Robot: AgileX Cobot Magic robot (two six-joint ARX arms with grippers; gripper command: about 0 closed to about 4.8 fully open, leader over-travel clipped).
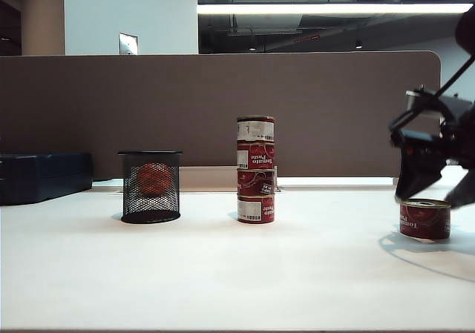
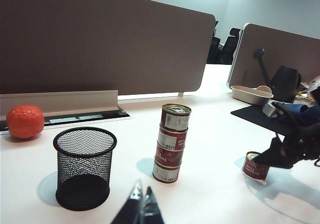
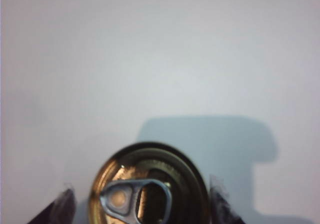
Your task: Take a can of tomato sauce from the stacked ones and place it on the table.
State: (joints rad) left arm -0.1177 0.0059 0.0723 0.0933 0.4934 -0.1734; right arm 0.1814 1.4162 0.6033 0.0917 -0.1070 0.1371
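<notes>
The tomato can point(image 1: 424, 219) stands upright on the white bench point(image 1: 223, 274), well right of the stack of 4 cans point(image 1: 255, 170). The right pincer point(image 3: 140, 196) straddles it, fingers spread clear of its sides. The left pincer point(image 2: 141, 204) hangs apart, tips pressed together.

A long fluorescent ceiling strip point(image 1: 334, 9) glares white in the exterior view, while the brown-grey partition panel point(image 1: 223, 110) below sits dim. The broad white table point(image 1: 223, 274) is evenly lit, with soft shadows (faint, bluish) on it. The right wrist view is blurred throughout; the dull gold lid of the squat red tin point(image 3: 149, 186) is soft, beside a soft-edged blue shadow.
</notes>
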